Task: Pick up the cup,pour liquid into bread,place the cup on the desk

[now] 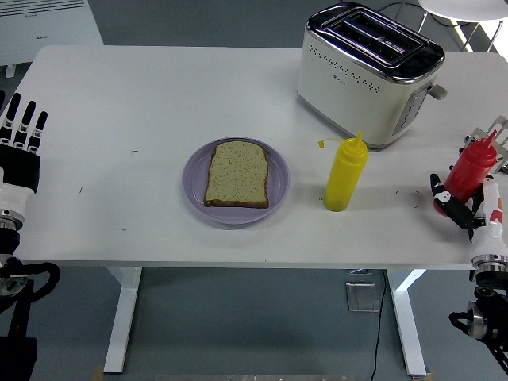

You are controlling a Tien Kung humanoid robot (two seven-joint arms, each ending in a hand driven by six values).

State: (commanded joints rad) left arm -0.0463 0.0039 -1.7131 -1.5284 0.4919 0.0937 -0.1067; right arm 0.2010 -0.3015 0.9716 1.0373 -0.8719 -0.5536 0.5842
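Red bottle point(471, 168) | upright | right robot hand point(459, 208) grasping its base

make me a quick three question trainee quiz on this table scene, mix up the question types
1. True or false: the slice of brown bread lies on the round purple plate.
2. Which stands nearest the plate? A) white and chrome toaster B) yellow squeeze bottle C) red squeeze bottle
3. Fill in: the right hand is wrapped around the ___ bottle, while the left hand rests open at the table's left edge.

Key: 1 true; 2 B; 3 red.
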